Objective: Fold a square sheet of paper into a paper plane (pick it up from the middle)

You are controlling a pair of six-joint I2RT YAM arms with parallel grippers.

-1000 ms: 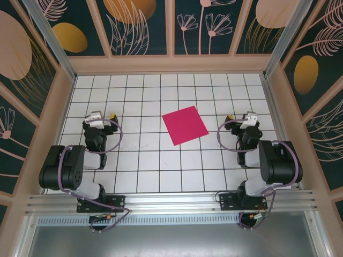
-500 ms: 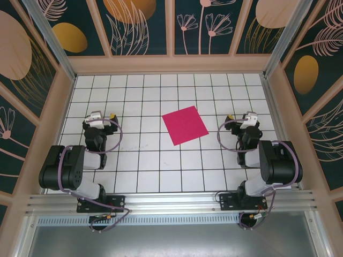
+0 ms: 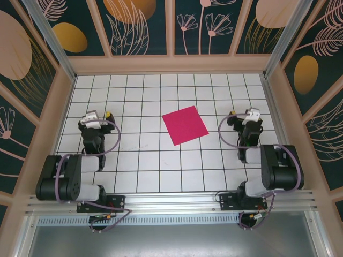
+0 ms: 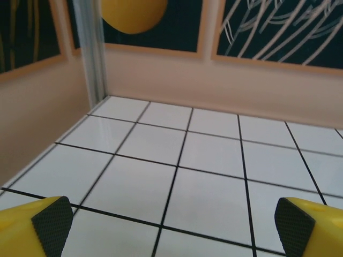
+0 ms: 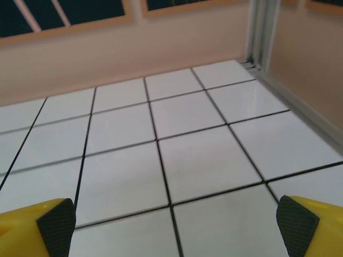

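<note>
No legible text, label, brand, number or sign can be read on any surface. The wall panels (image 3: 142,21) carry leaf and flower artwork without lettering. The table (image 3: 161,160) carries a plain black grid without numerals. The paper (image 3: 185,125) is unprinted.

This is looking like a robotics lab cell: printed botanical wall panels (image 3: 139,27) are boxing in a white gridded tabletop (image 3: 161,160), with an aluminium rail (image 3: 171,202) fronting it.
</note>
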